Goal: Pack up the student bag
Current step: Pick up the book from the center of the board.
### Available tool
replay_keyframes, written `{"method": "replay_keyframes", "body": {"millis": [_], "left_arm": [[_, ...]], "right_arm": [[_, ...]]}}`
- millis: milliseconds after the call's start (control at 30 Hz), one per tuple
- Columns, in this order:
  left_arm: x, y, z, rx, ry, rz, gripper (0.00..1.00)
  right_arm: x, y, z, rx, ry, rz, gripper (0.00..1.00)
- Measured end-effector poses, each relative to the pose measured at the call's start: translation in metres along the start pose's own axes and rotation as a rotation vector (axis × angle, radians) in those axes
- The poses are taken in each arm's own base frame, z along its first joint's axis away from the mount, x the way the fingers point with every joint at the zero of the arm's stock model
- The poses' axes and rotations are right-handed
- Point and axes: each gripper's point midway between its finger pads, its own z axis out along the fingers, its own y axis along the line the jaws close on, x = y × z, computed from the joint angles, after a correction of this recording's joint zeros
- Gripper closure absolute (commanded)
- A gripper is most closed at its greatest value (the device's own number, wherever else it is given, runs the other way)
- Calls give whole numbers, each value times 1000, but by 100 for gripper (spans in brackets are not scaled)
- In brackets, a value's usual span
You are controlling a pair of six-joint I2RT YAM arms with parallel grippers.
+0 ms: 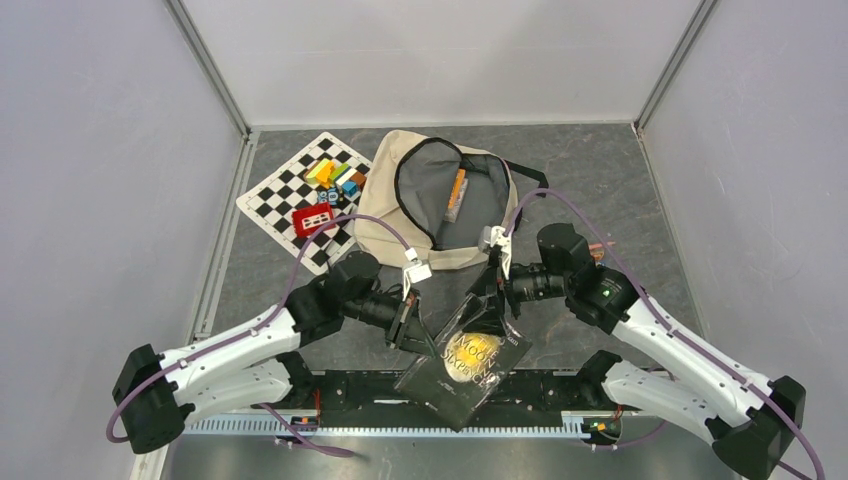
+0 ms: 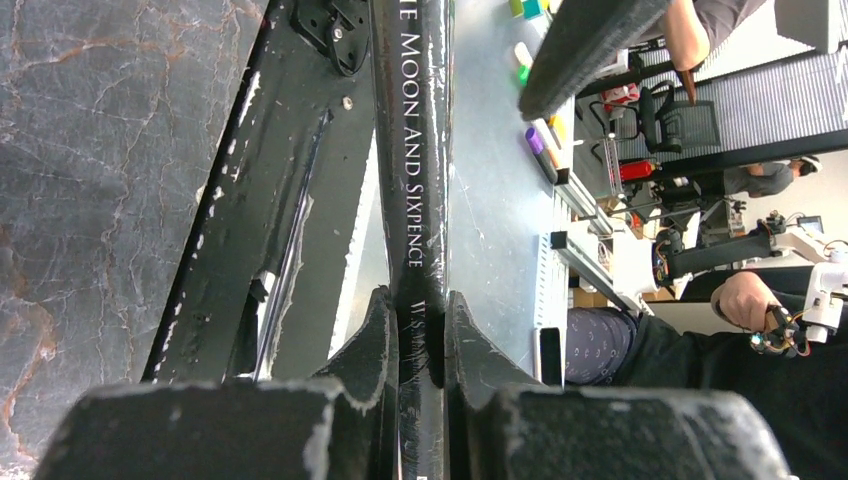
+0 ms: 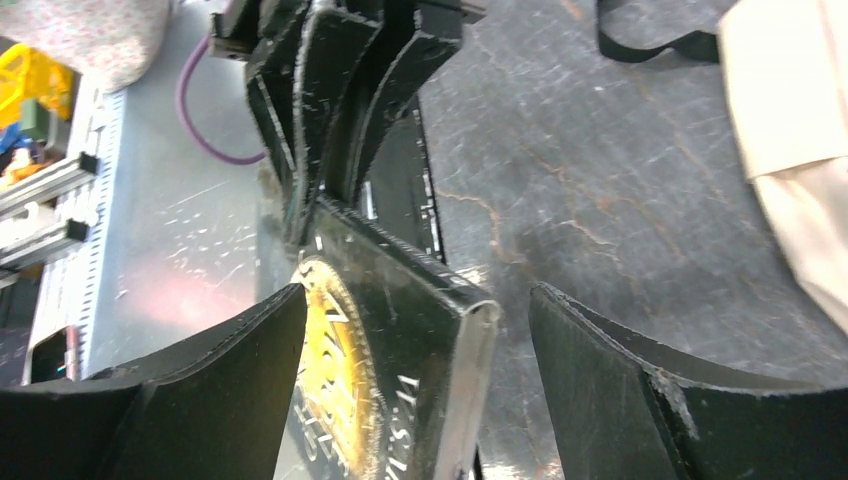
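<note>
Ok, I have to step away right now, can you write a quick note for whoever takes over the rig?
The left gripper is shut on the black book, clamping its spine, and holds it tilted near the arms' bases.
The right gripper is open, with its jaws either side of the book's other end, not clamped.
The student bag lies unzipped at the far middle of the table, with a slim orange item inside.
The chessboard with coloured blocks and a red item lies left of the bag.
Done: the book is in hand.
Left: get the book into the bag, probably via the right gripper.
</note>
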Motion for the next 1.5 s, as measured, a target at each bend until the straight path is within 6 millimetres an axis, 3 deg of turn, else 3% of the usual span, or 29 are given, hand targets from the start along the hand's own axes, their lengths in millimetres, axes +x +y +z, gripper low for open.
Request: {"method": "replay_keyframes", "body": {"millis": [200, 267, 333, 467, 500, 533, 600, 633, 667, 867, 1067, 1200, 1333, 1500], "left_arm": [[2, 0, -2, -6, 6, 20, 98], [1, -2, -3, -1, 0, 36, 98], [-1, -4, -4, 3, -6, 48, 98], [-3, -7, -6, 5, -9, 73, 97], [-2, -6, -6, 2, -6, 97, 89], [-1, -4, -6, 2, -2, 119, 75], [-2, -4, -7, -7, 2, 144, 19], [-4, -4, -8, -22, -1, 151, 6], [-9, -4, -10, -41, -12, 156, 1], [-73, 0, -41, -252, -210, 204, 0], [-147, 56, -98, -509, -397, 68, 0], [-182, 118, -130, -661, -463, -61, 0], [-206, 175, -161, -752, -528, -188, 0], [-234, 218, -181, -779, -596, -270, 0]], "right_arm": [[5, 14, 1, -84, 22, 34, 25], [6, 16, 1, -98, 24, 39, 34], [13, 17, 2, -113, 36, 53, 48], [28, 23, 3, -152, 65, 125, 94], [29, 26, 2, -165, 67, 140, 100], [29, 31, 1, -192, 72, 163, 100], [28, 33, 0, -196, 68, 169, 100], [26, 33, 0, -195, 62, 166, 100], [25, 30, -1, -176, 54, 152, 100], [23, -22, -8, 120, 31, 175, 100], [-12, -93, -51, 539, -107, 208, 100], [-33, -133, -84, 763, -207, 259, 100], [-56, -159, -104, 893, -275, 320, 100], [-95, -178, -131, 988, -435, 365, 100]]}}
